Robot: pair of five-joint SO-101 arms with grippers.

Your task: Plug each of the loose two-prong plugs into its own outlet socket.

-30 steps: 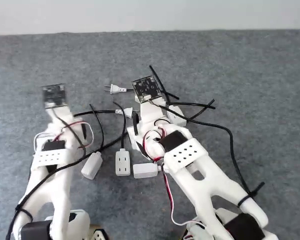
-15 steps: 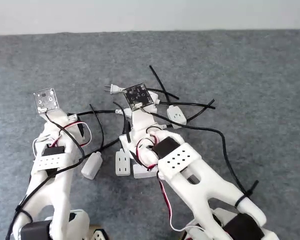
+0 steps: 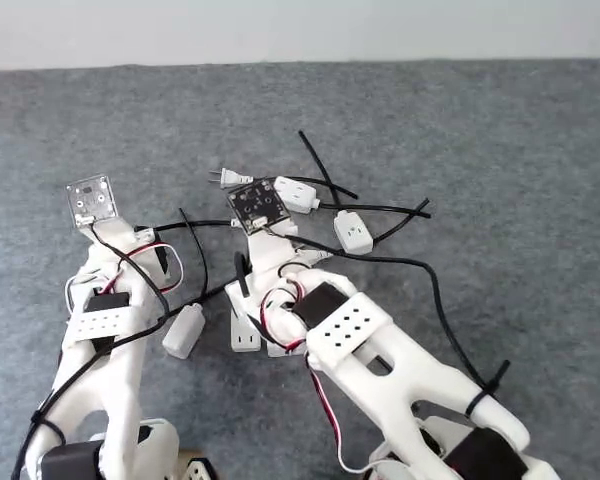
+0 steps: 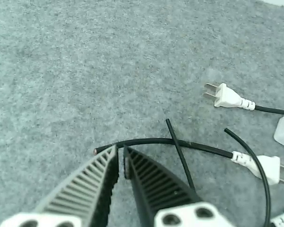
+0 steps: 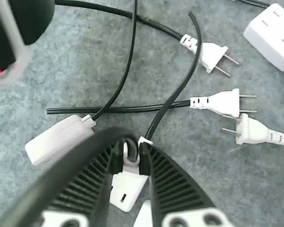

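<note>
In the left wrist view my left gripper (image 4: 120,151) is shut and holds nothing, its tips at the cut end of a black cable (image 4: 146,141). Beyond it lie two loose white two-prong plugs (image 4: 227,96) (image 4: 262,166). My right gripper (image 5: 130,144) holds a black cord by its white end just above a white outlet socket (image 5: 125,189), where that socket's cord enters it. Three white plugs (image 5: 210,53) (image 5: 222,101) (image 5: 253,131) lie in front of it. In the high view one plug (image 3: 230,178) lies at the back, with sockets (image 3: 295,193) (image 3: 353,232) beside it.
Black cords (image 3: 380,210) cross the grey carpet between the arms. A white socket block (image 3: 185,330) lies between the two arms, another (image 3: 242,330) under the right arm. A further socket (image 5: 274,33) sits past the plugs. Open carpet lies at the right and the back.
The right arm has swung left across the sockets. The left arm shifted slightly left and back early on, then kept still. The right gripper holds a black cord by its white end.
</note>
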